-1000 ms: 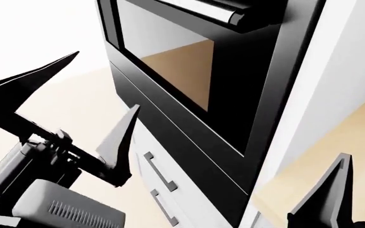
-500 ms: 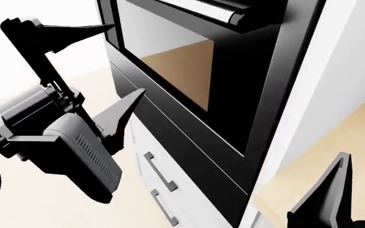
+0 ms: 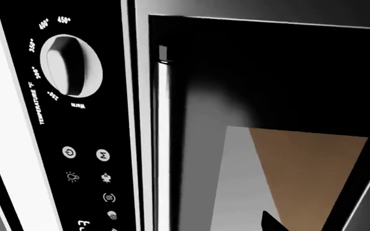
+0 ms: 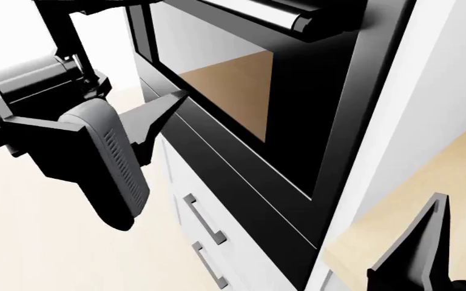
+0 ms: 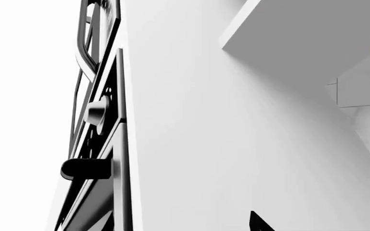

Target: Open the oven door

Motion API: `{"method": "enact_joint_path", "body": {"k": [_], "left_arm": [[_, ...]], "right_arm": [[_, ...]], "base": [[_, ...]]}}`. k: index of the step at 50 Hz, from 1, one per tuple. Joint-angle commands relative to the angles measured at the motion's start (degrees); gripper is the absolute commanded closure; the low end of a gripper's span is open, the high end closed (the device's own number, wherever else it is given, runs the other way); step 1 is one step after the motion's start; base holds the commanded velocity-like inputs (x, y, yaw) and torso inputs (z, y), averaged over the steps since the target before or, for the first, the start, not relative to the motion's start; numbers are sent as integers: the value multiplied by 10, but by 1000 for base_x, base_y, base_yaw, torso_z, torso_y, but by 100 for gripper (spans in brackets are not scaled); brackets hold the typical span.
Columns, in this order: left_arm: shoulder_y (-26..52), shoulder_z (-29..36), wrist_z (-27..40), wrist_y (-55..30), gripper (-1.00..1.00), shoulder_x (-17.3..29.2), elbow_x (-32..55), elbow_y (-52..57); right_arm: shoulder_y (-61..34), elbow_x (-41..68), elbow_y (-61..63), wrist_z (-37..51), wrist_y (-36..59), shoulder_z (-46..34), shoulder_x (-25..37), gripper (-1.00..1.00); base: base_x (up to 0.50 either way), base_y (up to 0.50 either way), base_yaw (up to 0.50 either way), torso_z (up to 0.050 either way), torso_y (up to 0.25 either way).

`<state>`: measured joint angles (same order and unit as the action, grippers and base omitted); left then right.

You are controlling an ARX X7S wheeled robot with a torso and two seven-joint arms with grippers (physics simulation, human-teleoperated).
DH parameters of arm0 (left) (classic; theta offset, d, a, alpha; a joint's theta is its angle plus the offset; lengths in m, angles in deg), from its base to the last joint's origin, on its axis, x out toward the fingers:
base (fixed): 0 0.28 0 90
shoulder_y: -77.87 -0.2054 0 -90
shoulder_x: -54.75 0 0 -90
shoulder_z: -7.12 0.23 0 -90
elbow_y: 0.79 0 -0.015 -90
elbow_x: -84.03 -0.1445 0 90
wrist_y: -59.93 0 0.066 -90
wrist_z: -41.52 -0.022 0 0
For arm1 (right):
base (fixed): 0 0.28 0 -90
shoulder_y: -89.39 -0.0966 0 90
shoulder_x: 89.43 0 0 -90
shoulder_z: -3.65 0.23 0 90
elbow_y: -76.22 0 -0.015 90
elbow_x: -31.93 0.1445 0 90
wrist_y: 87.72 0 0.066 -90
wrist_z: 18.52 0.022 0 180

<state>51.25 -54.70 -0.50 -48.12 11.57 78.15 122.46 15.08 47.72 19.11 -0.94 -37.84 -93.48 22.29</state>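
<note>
The oven door point(image 4: 298, 109) is glossy black with a wide glass window and stands shut. Its steel bar handle point(image 4: 269, 15) runs along the door's upper edge. My left gripper point(image 4: 156, 48) is open, raised beside the door's left edge, and holds nothing. Its lower finger point(image 4: 156, 112) nearly touches the door frame, and its upper finger is cut off by the head view's top edge. The left wrist view shows the handle point(image 3: 164, 144), the window point(image 3: 288, 178) and one fingertip point(image 3: 270, 222). One finger point(image 4: 423, 242) of my right gripper shows low at the right, away from the oven.
A black control panel with a white temperature knob point(image 3: 72, 65) and icons sits beside the handle. White drawers with bar pulls point(image 4: 204, 221) lie under the oven. A white cabinet side point(image 4: 435, 91) and a wooden counter point(image 4: 427, 176) stand to the right.
My left arm has lifted and swung in toward the oven's left edge, still open. The right gripper and the door have not moved.
</note>
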Motion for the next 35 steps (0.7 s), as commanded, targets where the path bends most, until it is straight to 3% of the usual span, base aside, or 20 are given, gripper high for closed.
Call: {"method": "enact_joint_path", "body": {"k": [1,35], "left_arm": [[73,21,-41,18,-100,-21,-1,-51],[125,57,-44,89,-100,-80,-5,-172]], "right_arm": [[0,0,-2,1,-1,-1,0,-100],[1,0,0,4,-2,-3,4,-100]], "base": [[0,0,0,0,0],[0,0,0,0,0]]}}
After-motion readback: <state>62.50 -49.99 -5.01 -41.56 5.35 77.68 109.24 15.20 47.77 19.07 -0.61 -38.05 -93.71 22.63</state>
